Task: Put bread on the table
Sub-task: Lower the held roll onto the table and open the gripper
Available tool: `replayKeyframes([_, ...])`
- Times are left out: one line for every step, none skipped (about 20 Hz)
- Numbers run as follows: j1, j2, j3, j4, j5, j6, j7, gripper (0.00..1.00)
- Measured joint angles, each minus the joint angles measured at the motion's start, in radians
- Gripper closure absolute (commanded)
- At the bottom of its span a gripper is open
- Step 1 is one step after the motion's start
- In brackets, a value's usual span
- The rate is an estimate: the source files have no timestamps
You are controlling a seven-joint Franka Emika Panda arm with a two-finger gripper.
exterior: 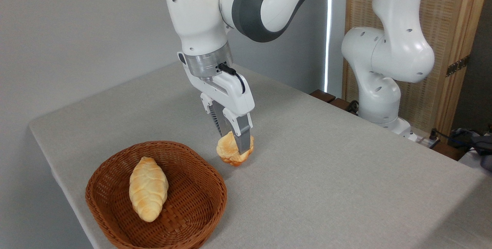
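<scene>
Basket [115, 218] at table's [326, 187] front-left corner, loaf [148, 188] lying in it. Bun [230, 153] just right of and behind basket, outside it, down at tabletop, between gripper [235, 141] fingers.

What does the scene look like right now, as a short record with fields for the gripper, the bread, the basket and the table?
gripper: gripper part open around the bread, pointing down
bread: small golden bun outside the basket, at or just above the cloth; contact unclear
basket: brown wicker basket near the table's front left corner, holding one braided loaf
table: grey-beige cloth, bare to the right of the bun
task status: bread not yet released
</scene>
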Motion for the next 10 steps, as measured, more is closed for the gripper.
replayKeyframes([0.000, 0.000, 0.000, 0.000, 0.000, 0.006, 0.001, 0.00])
replayKeyframes([0.000, 0.001, 0.000, 0.000, 0.000, 0.007, 0.002, 0.00])
replayKeyframes([0.000, 0.002, 0.000, 0.000, 0.000, 0.007, 0.002, 0.00])
replayKeyframes([0.000, 0.004, 0.000, 0.000, 0.000, 0.007, 0.002, 0.00])
replayKeyframes([-0.001, 0.006, 0.000, 0.000, 0.000, 0.007, 0.002, 0.00])
replayKeyframes([-0.001, 0.008, -0.001, 0.000, 0.000, 0.008, 0.002, 0.00])
replayKeyframes([-0.001, 0.009, -0.001, 0.000, 0.000, 0.008, 0.002, 0.00])
replayKeyframes([-0.001, 0.009, -0.001, 0.000, 0.000, 0.009, 0.002, 0.00])
replayKeyframes([-0.001, 0.009, -0.001, 0.001, 0.000, 0.009, 0.002, 0.00])
replayKeyframes([-0.001, 0.009, -0.001, 0.004, 0.000, 0.011, 0.002, 0.00])
